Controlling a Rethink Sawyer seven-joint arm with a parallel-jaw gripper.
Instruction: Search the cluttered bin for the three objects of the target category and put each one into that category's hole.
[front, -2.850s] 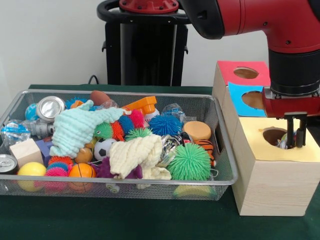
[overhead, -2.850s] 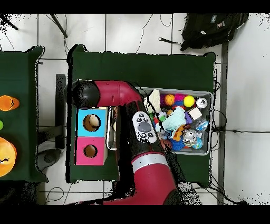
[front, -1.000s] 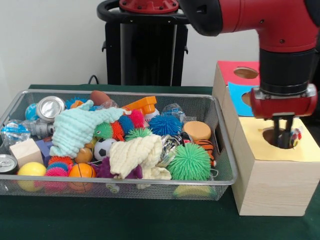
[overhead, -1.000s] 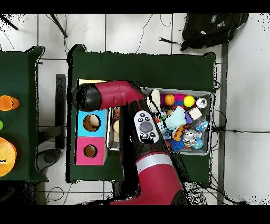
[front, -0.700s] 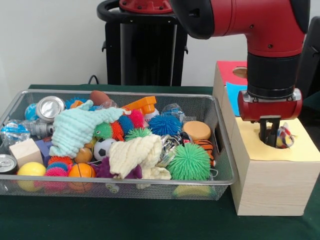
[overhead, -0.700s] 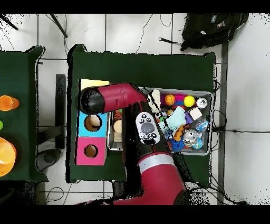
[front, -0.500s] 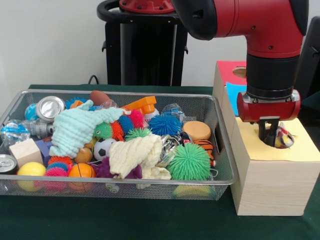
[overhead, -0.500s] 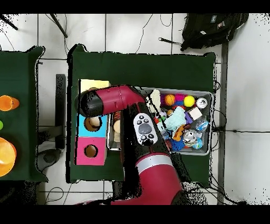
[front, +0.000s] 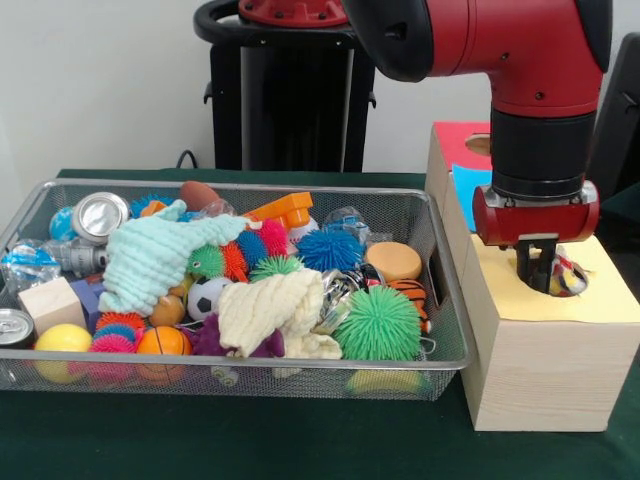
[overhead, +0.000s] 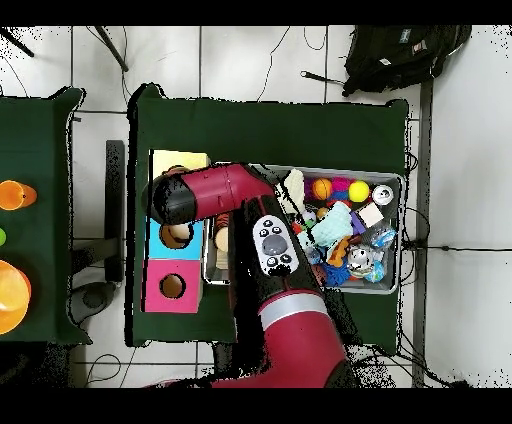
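Observation:
My gripper (front: 538, 272) points straight down at the hole of the yellow-topped wooden box (front: 590, 300) and hides most of that hole. Its fingers stand close together, with a white, red and yellow patterned object against their right side at the hole's edge. The wire-mesh bin (front: 240, 364) stands left of the box, full of toys. In the overhead view the arm covers the gripper and the hole; only a strip of the yellow top (overhead: 180, 158) and the bin (overhead: 399, 230) show.
In the bin lie a mint-green cloth (front: 150, 255), a cream cloth (front: 270, 310), spiky balls, cans and blocks. The blue-topped box (front: 465, 190) and the red-topped box (front: 455, 140) stand behind the yellow one, close to the bin's right wall.
The gripper has moved left across the yellow top, from beside the hole to over it. In the last half second it has barely moved.

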